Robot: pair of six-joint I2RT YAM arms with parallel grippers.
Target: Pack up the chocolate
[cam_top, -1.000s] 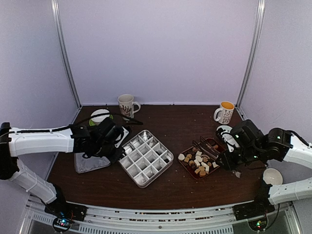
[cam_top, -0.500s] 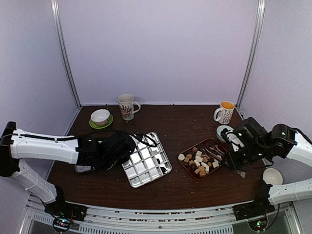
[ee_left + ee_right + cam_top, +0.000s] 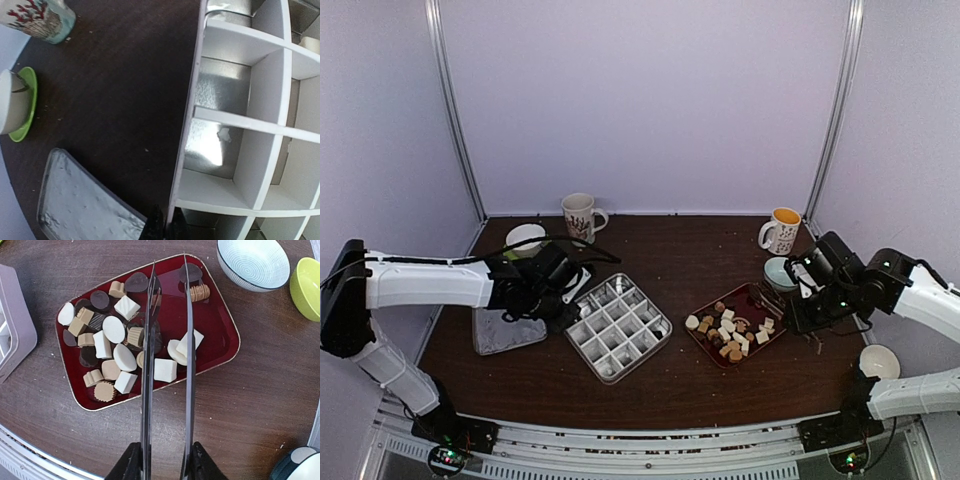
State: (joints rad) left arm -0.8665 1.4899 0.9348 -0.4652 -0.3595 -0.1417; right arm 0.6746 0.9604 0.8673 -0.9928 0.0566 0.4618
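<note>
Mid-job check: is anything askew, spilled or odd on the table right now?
The white compartmented box sits corner-on to the table edge, not square, with the left fingers pinched shut on its rim. Its flat silver lid lies loose alongside. The chocolates are all inside the red tray; none spilled.

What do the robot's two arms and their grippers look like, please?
Both the left arm and the right arm have long white shells with black joints. The left gripper and right gripper are black. A thin black cable loops over the left arm; small green lights glow on the right.
</note>
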